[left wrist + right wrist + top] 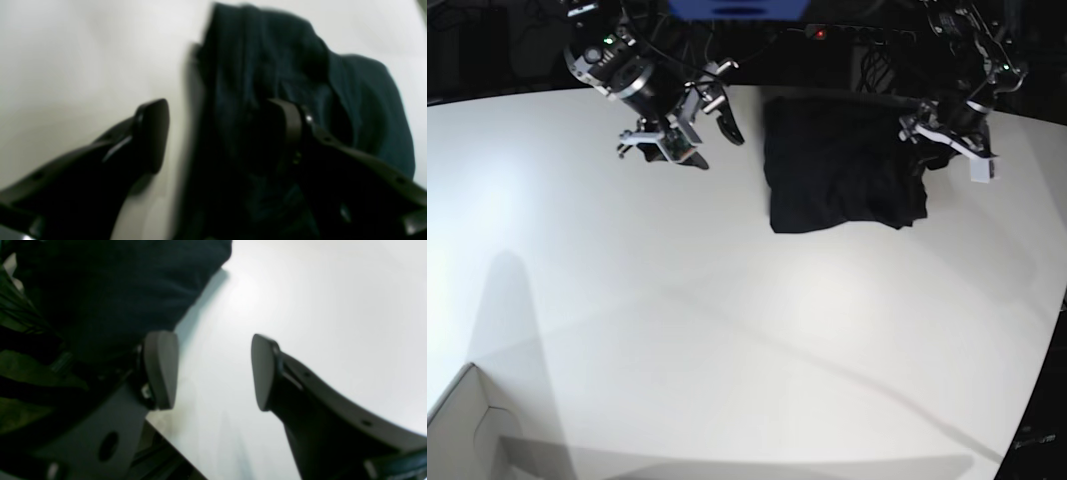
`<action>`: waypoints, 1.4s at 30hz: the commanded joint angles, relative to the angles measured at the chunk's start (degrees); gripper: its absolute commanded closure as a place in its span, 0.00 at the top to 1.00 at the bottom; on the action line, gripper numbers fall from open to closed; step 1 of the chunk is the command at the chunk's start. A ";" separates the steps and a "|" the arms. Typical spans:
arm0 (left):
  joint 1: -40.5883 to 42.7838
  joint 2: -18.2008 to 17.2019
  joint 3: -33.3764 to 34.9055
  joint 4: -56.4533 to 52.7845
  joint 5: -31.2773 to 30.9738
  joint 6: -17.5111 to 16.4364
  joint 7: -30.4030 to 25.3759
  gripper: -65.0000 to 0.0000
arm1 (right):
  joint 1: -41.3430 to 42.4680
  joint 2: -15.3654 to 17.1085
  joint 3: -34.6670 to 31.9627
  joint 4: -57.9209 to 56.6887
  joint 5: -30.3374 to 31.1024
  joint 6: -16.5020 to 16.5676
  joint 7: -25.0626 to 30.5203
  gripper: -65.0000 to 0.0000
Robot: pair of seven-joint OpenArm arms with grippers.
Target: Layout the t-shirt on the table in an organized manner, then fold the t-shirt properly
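The black t-shirt point(837, 165) lies bunched in a rough rectangle at the far side of the white table point(727, 330). My left gripper point(220, 133) is open and hangs low over the shirt's point(267, 66) edge, one finger above the bare table and the other above the fabric. In the base view the left gripper point(919, 150) is at the shirt's right end. My right gripper point(213, 371) is open with only tabletop between its fingers, and the shirt point(116, 290) lies just beside one finger. In the base view the right gripper point(714, 142) hovers left of the shirt.
A white box corner point(467, 430) pokes in at the table's near left. The table's curved edge point(1037, 370) runs down the right side. Dark equipment and cables point(867, 40) line the far edge behind the shirt.
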 commanded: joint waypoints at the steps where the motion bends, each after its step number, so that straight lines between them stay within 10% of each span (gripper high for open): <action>1: -0.17 -0.57 0.56 0.76 -1.20 -0.53 -1.26 0.65 | -0.01 -0.29 0.01 1.09 0.86 0.48 1.45 0.54; 19: -2.37 -2.15 1.96 -8.82 -1.11 -0.89 -1.35 0.64 | -0.27 -0.21 0.01 1.09 0.86 0.48 1.36 0.54; 28: -5.27 -5.05 5.48 -13.65 0.82 -0.80 -1.44 0.00 | -0.71 -0.29 4.23 4.08 0.86 0.65 1.10 0.54; 42: -15.20 -11.56 22.62 -16.20 10.32 -1.06 -1.44 0.00 | -1.41 -2.14 25.95 6.19 1.04 0.83 1.10 0.54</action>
